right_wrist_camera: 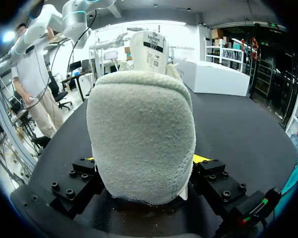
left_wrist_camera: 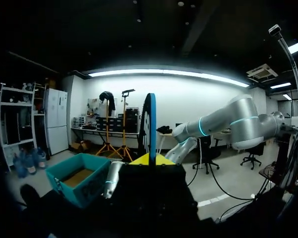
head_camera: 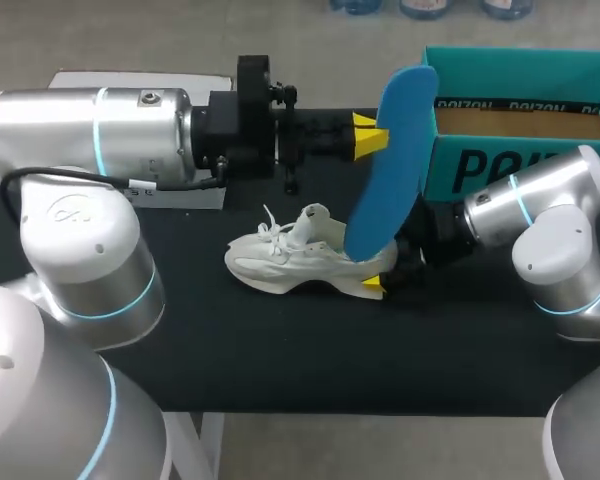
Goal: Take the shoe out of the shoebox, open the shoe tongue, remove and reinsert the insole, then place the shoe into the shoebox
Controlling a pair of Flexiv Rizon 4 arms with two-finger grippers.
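Observation:
A white shoe (head_camera: 295, 262) lies on its sole on the black table (head_camera: 280, 360), toe to the left. My right gripper (head_camera: 378, 278) is at its heel. In the right wrist view the heel (right_wrist_camera: 141, 148) fills the space between the fingers of the right gripper (right_wrist_camera: 145, 159), and both press on it; the tongue (right_wrist_camera: 150, 47) stands upright. My left gripper (head_camera: 370, 137) is shut on the blue insole (head_camera: 392, 170), which hangs on end above the shoe's heel. It shows edge-on (left_wrist_camera: 150, 126) in the left gripper (left_wrist_camera: 150, 159). The open teal shoebox (head_camera: 520, 120) stands at the back right.
A white box stands at the back left of the table, partly under my left arm. The shoebox (left_wrist_camera: 78, 184) sits just behind my right arm (head_camera: 540, 215). The right arm (left_wrist_camera: 228, 121) also shows in the left wrist view.

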